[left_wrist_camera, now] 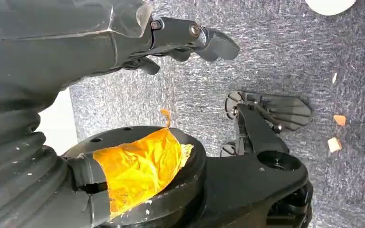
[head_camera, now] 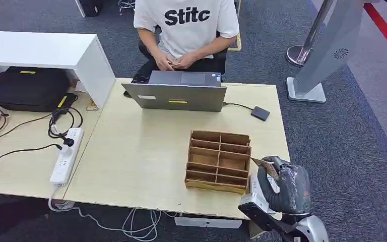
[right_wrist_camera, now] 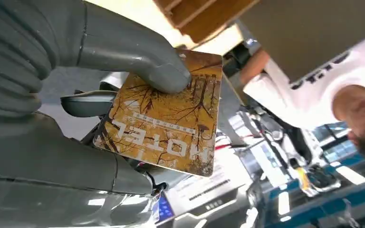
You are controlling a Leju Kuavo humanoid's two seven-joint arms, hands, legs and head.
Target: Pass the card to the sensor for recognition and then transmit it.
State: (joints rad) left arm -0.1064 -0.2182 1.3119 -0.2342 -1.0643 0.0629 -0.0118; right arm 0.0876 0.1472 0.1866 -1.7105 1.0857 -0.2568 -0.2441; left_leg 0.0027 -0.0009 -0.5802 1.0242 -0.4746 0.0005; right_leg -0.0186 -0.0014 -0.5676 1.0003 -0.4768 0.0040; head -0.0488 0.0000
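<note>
A: The right robot hand has the card pinched under its thick grey thumb, just off the near right corner of the wooden organiser, at the table edge

B: And the sensor?

A: My guess is the small dark box cabled to the laptop. From the organiser it lies beyond the far right corner, toward the person. So the card has to travel forward, away from the robot, passing the organiser's right side

B: Which arm is nearer?

A: The right one, plainly. The left robot hand hangs over grey carpet, fingers loosely curled around nothing

B: What's the card like?

A: Flat, stiff, rectangular with rounded corners, glossy, printed with yellow-brown trees and the word HOTEL. Its printed face is turned toward the wrist camera. The organiser is thin brown board split into slots; the table is pale smooth laminate
</note>
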